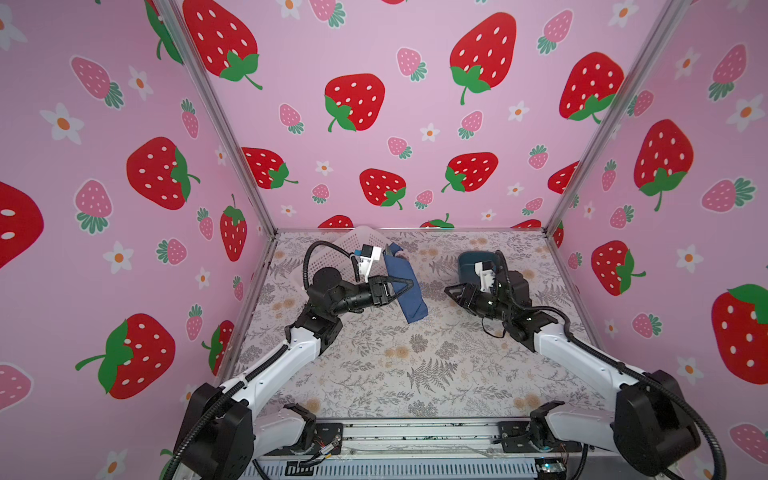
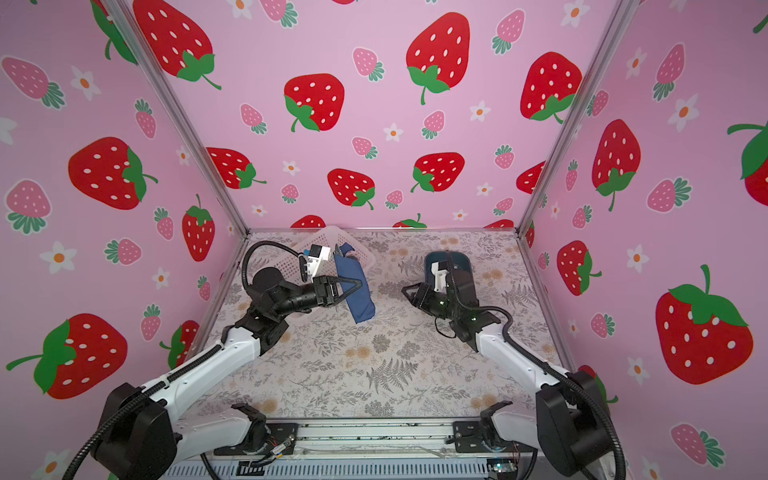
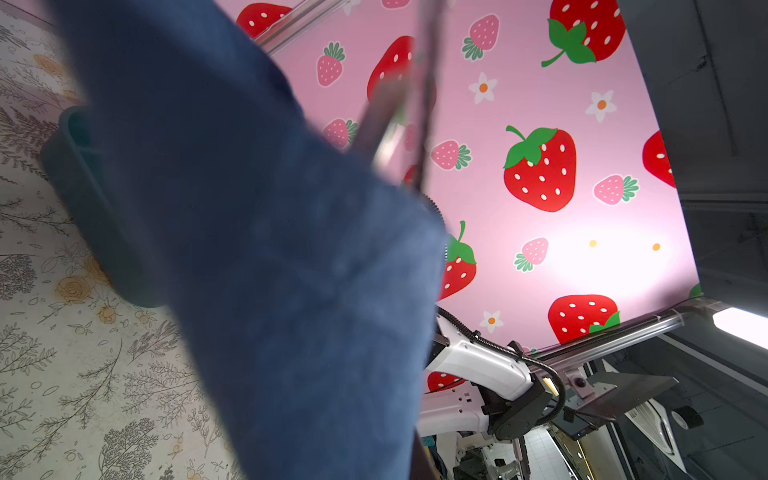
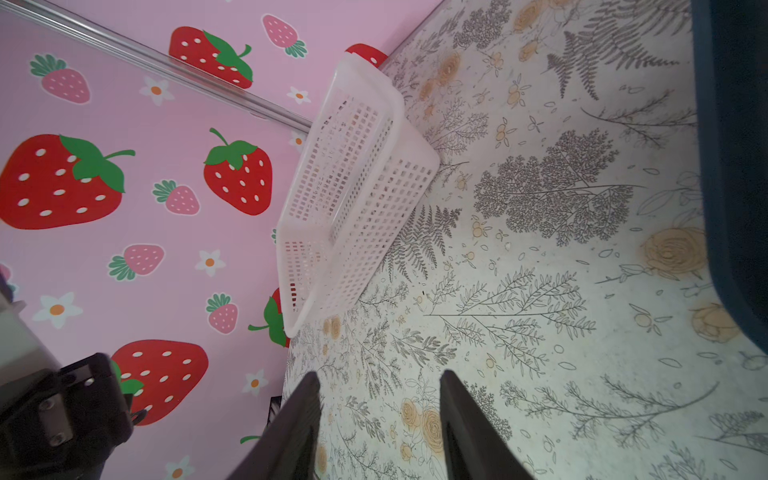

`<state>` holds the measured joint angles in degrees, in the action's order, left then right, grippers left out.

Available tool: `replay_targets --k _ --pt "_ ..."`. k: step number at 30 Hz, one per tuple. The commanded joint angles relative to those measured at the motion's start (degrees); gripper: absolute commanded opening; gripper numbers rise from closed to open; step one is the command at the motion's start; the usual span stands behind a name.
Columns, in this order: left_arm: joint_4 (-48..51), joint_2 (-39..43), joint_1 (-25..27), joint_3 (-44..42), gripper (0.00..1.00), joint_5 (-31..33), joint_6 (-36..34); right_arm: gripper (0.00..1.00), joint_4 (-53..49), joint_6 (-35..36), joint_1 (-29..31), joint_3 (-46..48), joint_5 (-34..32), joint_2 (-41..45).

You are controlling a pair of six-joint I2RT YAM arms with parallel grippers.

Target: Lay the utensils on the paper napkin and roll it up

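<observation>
Right gripper [image 4: 378, 380] is noted open, empty. Rolled napkin [image 1: 415, 307] is clamped mid-length by the left gripper [image 1: 409, 284], off the table [image 1: 415, 365]; utensils [image 3: 390, 124] protrude at its far end (blurred). Risk: utensils could be shed if the roll is tipped.

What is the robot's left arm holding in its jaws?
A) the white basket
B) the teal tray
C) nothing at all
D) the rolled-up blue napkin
D: in both top views the left arm's jaws are closed on the rolled blue napkin, with the white basket and the teal tray standing apart from them.
</observation>
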<state>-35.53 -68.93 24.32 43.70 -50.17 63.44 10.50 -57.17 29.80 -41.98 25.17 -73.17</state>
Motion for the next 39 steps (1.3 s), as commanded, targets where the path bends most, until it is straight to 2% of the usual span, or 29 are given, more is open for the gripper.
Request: replay_targets --k 1,6,13,19,25,32,39 --pt "-3.4 0.8 -1.1 1.4 0.18 -2.0 1.4 0.5 -0.5 -0.6 1.9 -4.0 -3.5 -3.6" --pt "-4.0 1.5 -2.8 1.4 0.17 -1.9 2.5 0.51 0.3 -2.6 6.5 -8.5 -7.9 -11.0" --pt "-1.0 5.1 -4.6 0.8 0.17 -1.3 1.8 0.56 3.0 -5.3 11.4 -19.4 -7.5 -24.2" --pt "3.1 7.7 -6.1 1.1 0.17 -1.9 0.0 0.58 0.9 -9.3 15.4 -31.4 -7.9 -37.0" --pt "4.6 8.5 -6.7 2.1 0.17 -3.2 -0.5 0.6 -1.2 -12.5 18.3 -40.7 -9.5 -46.3" --pt "6.2 10.0 -6.9 2.0 0.17 -3.6 -0.8 0.59 -10.1 -9.9 19.3 -47.4 -13.1 -51.5" --pt "9.8 11.6 -7.0 1.5 0.17 -2.9 -2.6 0.42 -13.6 -4.1 18.9 -43.0 -14.7 -48.0"
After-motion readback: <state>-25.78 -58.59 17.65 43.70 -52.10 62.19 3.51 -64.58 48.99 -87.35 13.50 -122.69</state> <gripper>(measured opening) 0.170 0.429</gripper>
